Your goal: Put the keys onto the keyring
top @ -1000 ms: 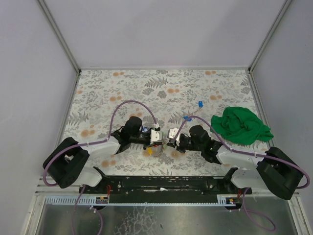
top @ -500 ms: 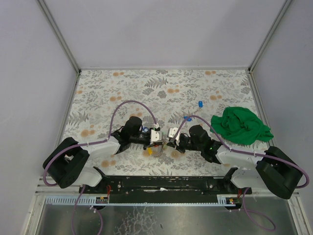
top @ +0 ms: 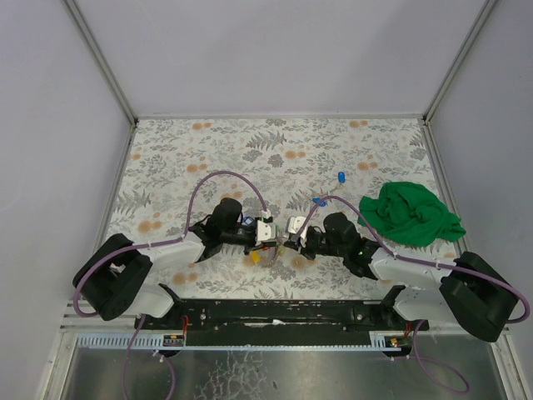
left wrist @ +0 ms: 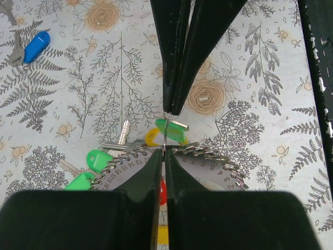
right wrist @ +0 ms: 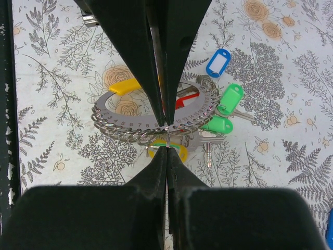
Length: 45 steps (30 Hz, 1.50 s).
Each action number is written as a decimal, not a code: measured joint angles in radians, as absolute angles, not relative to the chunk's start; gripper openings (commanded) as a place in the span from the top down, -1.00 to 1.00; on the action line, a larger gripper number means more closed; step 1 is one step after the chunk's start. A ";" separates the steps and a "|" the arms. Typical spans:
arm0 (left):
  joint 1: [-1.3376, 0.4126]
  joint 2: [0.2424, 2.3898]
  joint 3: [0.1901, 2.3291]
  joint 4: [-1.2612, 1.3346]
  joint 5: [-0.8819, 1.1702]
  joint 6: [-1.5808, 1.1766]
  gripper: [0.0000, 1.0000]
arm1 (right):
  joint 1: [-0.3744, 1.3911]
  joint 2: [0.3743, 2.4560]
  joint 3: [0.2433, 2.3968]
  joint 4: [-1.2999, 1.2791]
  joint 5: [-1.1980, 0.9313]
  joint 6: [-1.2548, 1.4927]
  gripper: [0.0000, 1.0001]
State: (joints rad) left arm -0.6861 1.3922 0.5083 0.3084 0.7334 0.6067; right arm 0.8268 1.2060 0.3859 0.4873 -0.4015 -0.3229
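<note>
A thin silver metal keyring (right wrist: 122, 125) is held up between both closed grippers, green-, yellow- and red-tagged small metal keys (right wrist: 229, 99) clustering beneath it; a blue-tagged key (left wrist: 35, 46) is lying apart.

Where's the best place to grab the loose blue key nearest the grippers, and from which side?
Take the blue key by its plastic tag, from straight above, pinching across the tag's narrow width. It lies flat on the table, and the tag looks thicker and easier to pinch than the thin metal blade.

Arms low, left claw (left wrist: 163, 153) and right claw (right wrist: 167, 151) closed, nearly tip to tip.
</note>
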 measured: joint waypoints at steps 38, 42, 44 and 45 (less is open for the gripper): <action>-0.686 1.392 0.508 0.308 0.726 0.607 1.00 | 0.827 1.227 0.390 0.478 -0.385 -0.323 1.00; -0.686 1.392 0.508 0.308 0.726 0.607 1.00 | 0.827 1.229 0.390 0.478 -0.386 -0.323 1.00; -0.686 1.393 0.508 0.308 0.726 0.607 1.00 | 0.827 1.230 0.390 0.478 -0.386 -0.323 1.00; -0.686 1.393 0.508 0.308 0.727 0.607 1.00 | 0.827 1.230 0.390 0.478 -0.387 -0.323 1.00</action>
